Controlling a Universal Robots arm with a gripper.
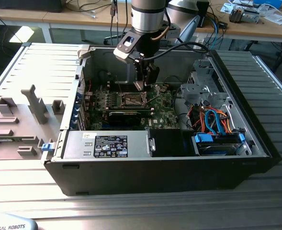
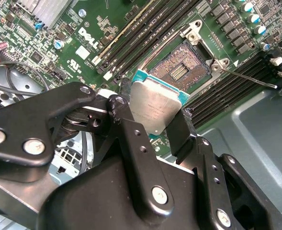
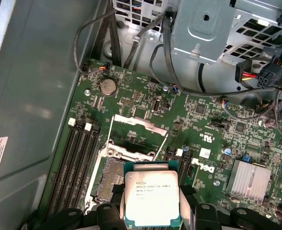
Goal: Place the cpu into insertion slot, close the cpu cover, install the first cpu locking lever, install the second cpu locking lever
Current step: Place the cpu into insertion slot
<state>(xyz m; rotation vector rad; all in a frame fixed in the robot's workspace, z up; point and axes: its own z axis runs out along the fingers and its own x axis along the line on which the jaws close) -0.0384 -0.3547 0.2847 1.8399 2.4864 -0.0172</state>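
Pinching the cpu (image 2: 155,108) by opposite edges in our gripper (image 2: 155,115), we hold it above the open slot (image 2: 179,72), overlapping only its near edge.
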